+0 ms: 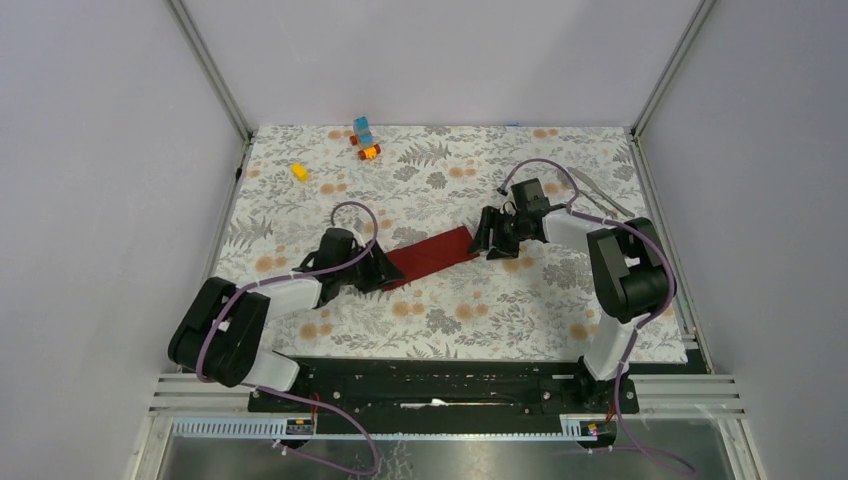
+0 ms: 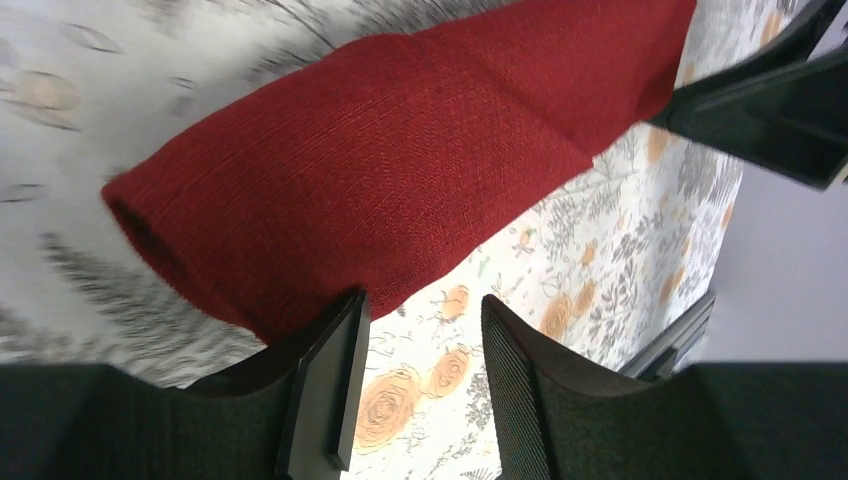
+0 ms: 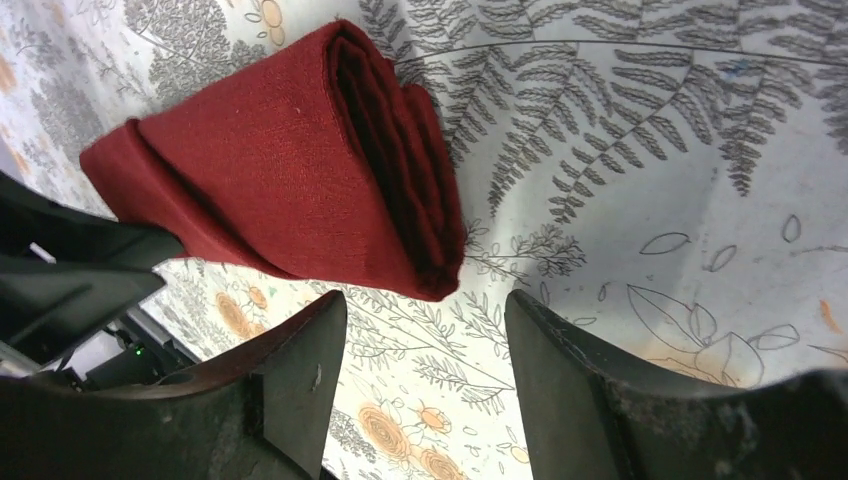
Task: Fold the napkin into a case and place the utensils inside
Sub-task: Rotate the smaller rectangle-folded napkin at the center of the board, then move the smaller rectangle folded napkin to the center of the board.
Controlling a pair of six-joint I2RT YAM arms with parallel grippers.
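Floral table (image 1: 480, 310), napkin (image 1: 432, 255) folded narrow. Left gripper (image 1: 385, 268) sits at its 8 o'clock end and right gripper (image 1: 490, 240) at 2 o'clock. Both have jaws apart and hold nothing, likely there to square the ends.

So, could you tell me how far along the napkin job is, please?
Done: the napkin lies folded into a narrow layered strip. In hand: the left fingers and right fingers stand open at its two ends, gripping nothing. Left: placing the utensils inside; they lie at the back right of the table.

Jaws crowd both napkin (image 1: 432, 254) ends; blocks (image 1: 363, 131) far back.
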